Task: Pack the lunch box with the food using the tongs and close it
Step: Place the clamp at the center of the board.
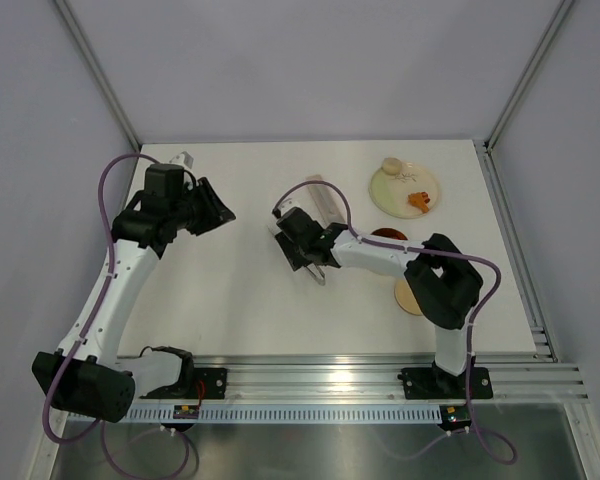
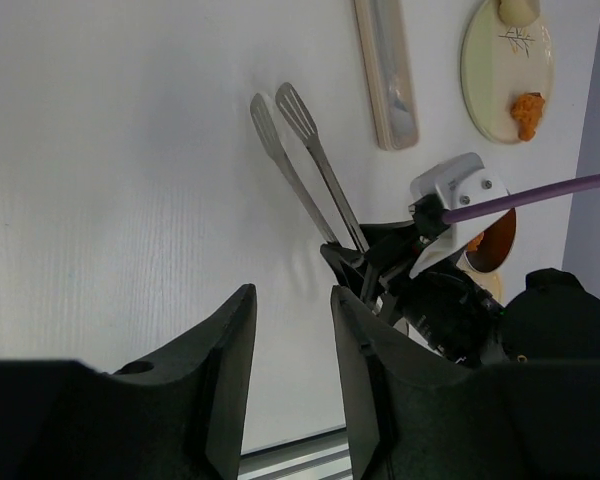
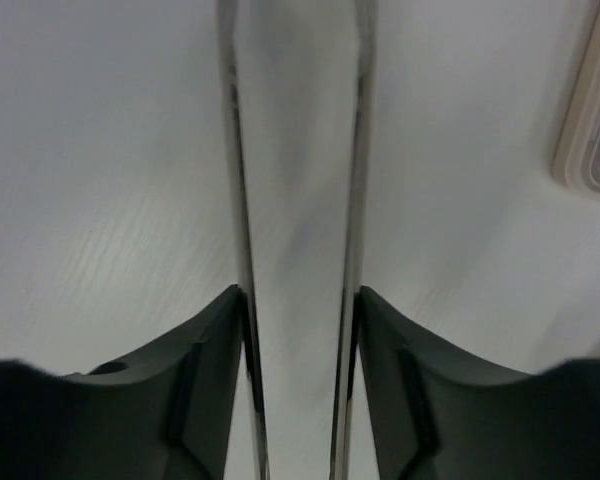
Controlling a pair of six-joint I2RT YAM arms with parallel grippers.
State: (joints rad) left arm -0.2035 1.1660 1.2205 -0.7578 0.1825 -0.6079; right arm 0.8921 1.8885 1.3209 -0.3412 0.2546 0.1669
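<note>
Silver tongs (image 3: 237, 200) fill the right wrist view. Their two thin arms run straight up the frame. Each arm presses on the inside of one finger of my right end effector (image 3: 300, 300). So that end effector is about half open, and it has the tongs in its grip. In the left wrist view the tongs stick out from it toward the upper middle of the frame. The flat tips are a little apart.

The food I want is the other way. In the top view the orange piece (image 1: 418, 202) and the beige bun (image 1: 389, 165) sit on the pale plate (image 1: 380, 190) at the upper right. I think I must swing the tips round toward the plate first. The right arm is much nearer to it than the left.

The lunch box (image 1: 388, 234) sits just below the plate, partly hidden by the right arm. Its tan lid (image 1: 408, 297) lies off it, lower down by the elbow.

My left end effector (image 2: 292, 295) is partly open and empty, over the left of the desk (image 1: 230, 300).
</note>
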